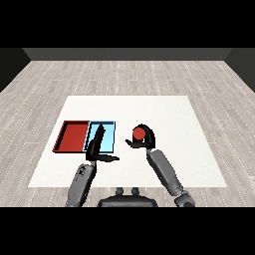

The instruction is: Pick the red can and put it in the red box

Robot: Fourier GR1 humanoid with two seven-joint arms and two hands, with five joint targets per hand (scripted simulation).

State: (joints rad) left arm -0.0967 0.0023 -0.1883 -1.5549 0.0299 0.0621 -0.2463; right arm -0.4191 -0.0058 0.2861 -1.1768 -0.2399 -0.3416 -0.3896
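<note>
The red can (138, 133) stands near the middle of the white table, just right of the trays, and my right hand (146, 141) is curled round it from the right side and behind. The red tray (72, 136) lies at the left, touching the light blue tray (108, 139) beside it. My left hand (96, 148) hovers over the near left part of the light blue tray with its fingers straight, pointing away from me, and the thumb sticking out to the right. It holds nothing.
The white table (164, 114) stretches well beyond the trays to the back and right. A grey wood floor surrounds it. Both grey forearms come in from the lower corners.
</note>
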